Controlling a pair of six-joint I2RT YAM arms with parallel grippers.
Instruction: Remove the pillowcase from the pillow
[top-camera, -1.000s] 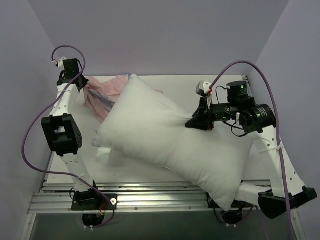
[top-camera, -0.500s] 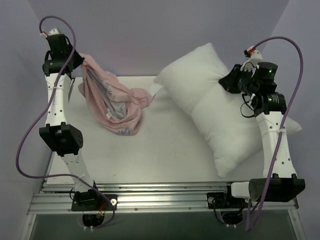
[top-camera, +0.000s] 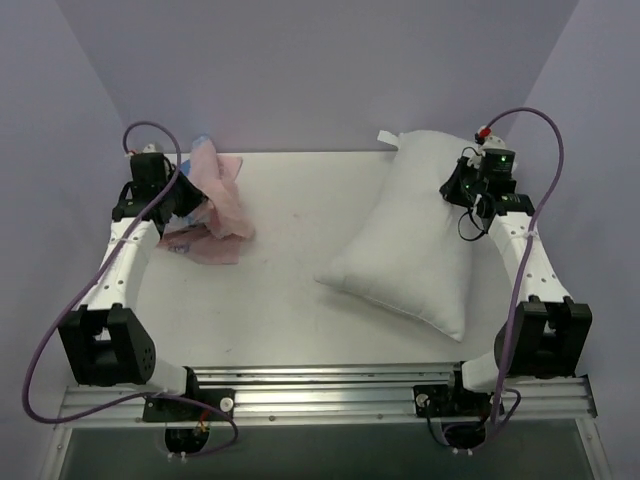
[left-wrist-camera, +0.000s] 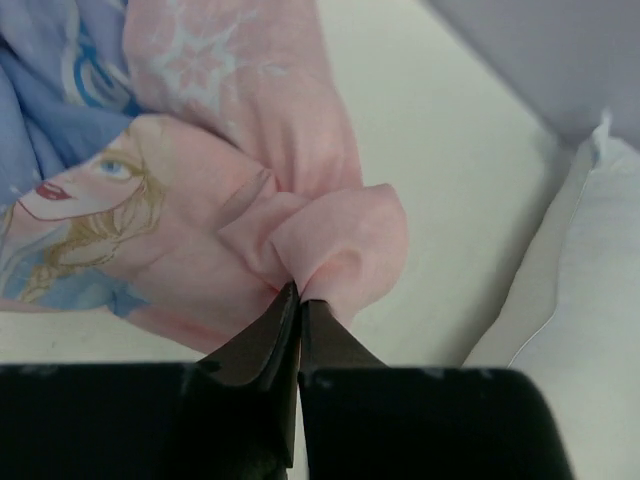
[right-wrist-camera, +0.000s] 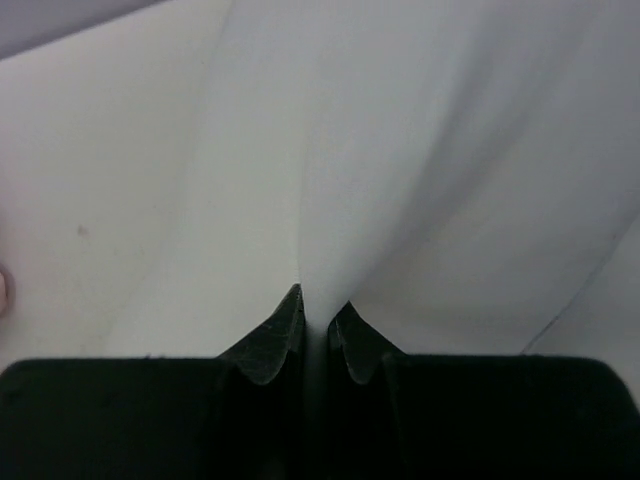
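The pillowcase (top-camera: 215, 205), pink with blue printed patches, lies crumpled at the table's far left, fully off the pillow. My left gripper (top-camera: 188, 203) is shut on a pink fold of the pillowcase (left-wrist-camera: 330, 250), its jaws pinched together at the left gripper's tips (left-wrist-camera: 299, 292). The plain white pillow (top-camera: 415, 245) lies on the right half of the table, tilted from far right to near middle. My right gripper (top-camera: 460, 188) is shut on a pinch of the pillow (right-wrist-camera: 400, 150) near its far right edge, cloth rising between the right gripper's tips (right-wrist-camera: 316, 305).
The white table (top-camera: 300, 290) is walled by lavender panels at back and sides. A metal rail (top-camera: 320, 400) with both arm bases runs along the near edge. A small tag (top-camera: 386, 138) sticks out of the pillow's far corner.
The right arm has come down from a raised pose. The pillowcase dropped from hanging to a heap at the far left. The pillow went from lifted to lying on the table's right side.
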